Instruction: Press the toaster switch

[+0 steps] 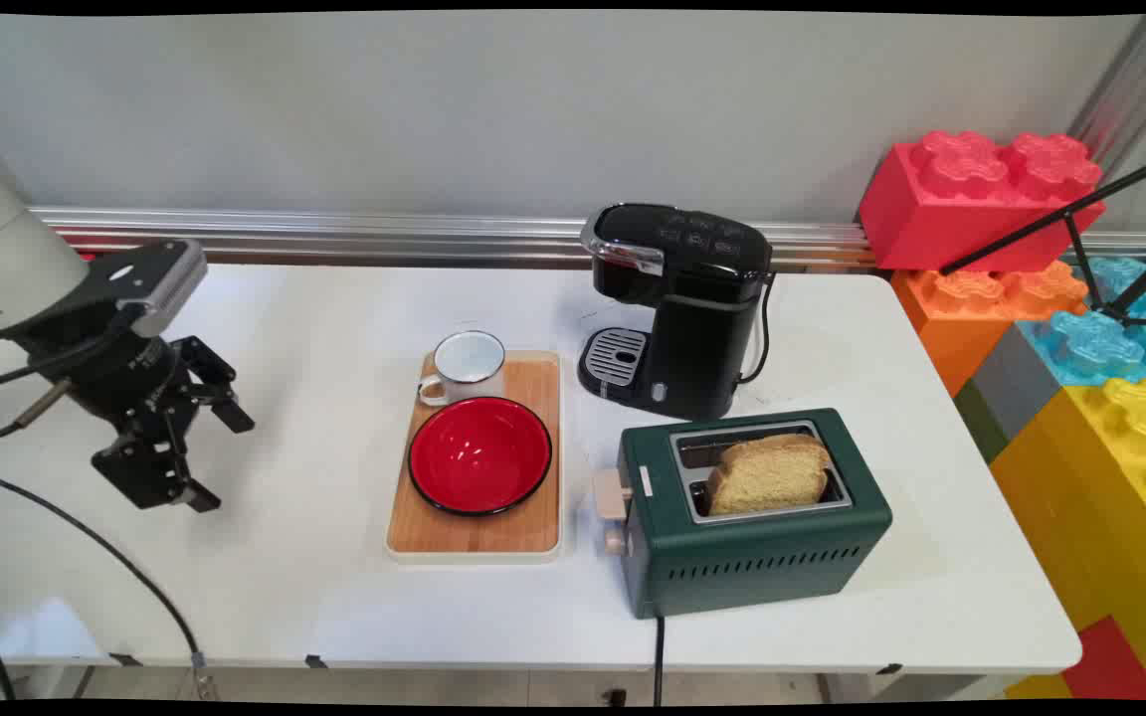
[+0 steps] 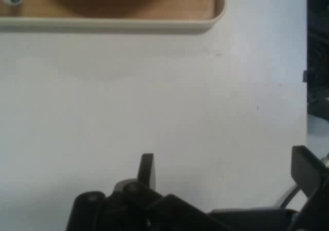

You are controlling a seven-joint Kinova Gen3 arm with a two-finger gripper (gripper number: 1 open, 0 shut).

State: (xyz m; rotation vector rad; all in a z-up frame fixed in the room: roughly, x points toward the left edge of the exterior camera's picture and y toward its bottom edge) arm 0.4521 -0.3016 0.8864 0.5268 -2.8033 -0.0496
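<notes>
Stretching from the near edge to a grey wall [image 1: 434, 109], the white table [image 1: 314, 597] carries a wooden tray [image 1: 478, 532]. The gripper [image 1: 220, 457], fingers [image 2: 147, 169] spread wide and empty, hovers at the tray's nine o'clock.

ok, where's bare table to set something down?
Widest: left of the wooden tray, under the open tool. A clear strip along the near edge before tray and toaster. Some room behind the mug. Crowded: between tray, toaster and coffee machine.

One tray [image 1: 475, 537], one mug [image 1: 466, 366], one bowl [image 1: 479, 454], one coffee maker [image 1: 682, 308], one toaster [image 1: 752, 517], one bread slice [image 1: 768, 472].
</notes>
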